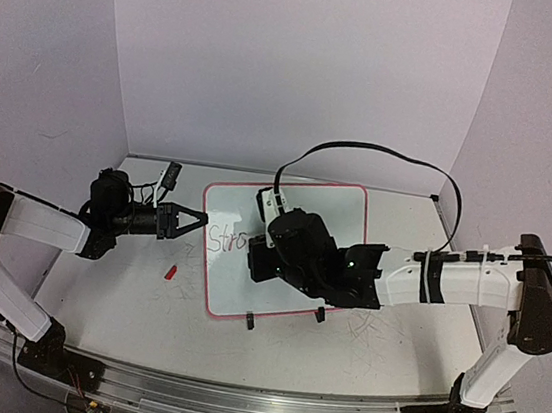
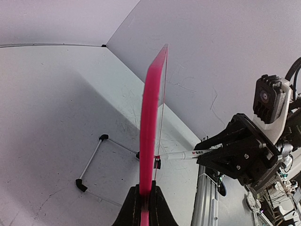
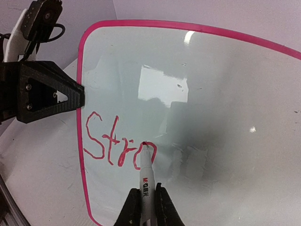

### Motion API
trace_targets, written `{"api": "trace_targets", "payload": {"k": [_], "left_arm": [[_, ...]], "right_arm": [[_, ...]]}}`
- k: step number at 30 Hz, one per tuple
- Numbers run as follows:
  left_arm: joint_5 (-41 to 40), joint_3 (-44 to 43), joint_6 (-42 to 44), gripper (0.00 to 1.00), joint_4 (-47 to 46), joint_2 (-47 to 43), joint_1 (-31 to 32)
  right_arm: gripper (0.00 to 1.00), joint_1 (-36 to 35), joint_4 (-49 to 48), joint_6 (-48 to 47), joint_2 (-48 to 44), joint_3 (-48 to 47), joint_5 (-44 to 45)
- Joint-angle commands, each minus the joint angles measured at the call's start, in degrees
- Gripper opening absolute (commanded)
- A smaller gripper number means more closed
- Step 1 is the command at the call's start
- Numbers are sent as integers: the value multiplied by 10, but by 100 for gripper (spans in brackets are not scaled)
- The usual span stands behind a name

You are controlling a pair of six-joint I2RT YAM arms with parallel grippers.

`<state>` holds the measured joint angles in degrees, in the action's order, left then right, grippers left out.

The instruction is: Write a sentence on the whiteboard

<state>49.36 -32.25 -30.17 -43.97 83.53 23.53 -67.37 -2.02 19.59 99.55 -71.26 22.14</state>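
Observation:
The whiteboard stands tilted on the table, glossy white with a pink rim. My left gripper is shut on its left edge; in the left wrist view the gripper pinches the pink rim, seen edge-on. My right gripper is shut on a white marker, and the red tip touches the board. The sentence reads "Stro" in red, with the tip at the top of the "o". From above the lettering sits near the left rim, and the right wrist hides the marker.
A small red cap lies on the table left of the board. Two black clip feet stick out at the board's near edge. A wire stand lies behind the board. A black cable loops above the right arm.

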Motion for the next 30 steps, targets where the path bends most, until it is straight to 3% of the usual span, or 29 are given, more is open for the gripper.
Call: {"api": "trace_targets", "payload": {"k": [1,10,30], "left_arm": [[23,-23,2,0,-9,-8,8],[22,-21,3,0,-8,-9,8],[23,-21,5,0,-7,-9,8]], "right_arm": [[0,7,2,-3,12,-7,-14],[0,13,-59,-13,-71,58,-23],[0,19,-50,-8,-36,37,-19]]}}
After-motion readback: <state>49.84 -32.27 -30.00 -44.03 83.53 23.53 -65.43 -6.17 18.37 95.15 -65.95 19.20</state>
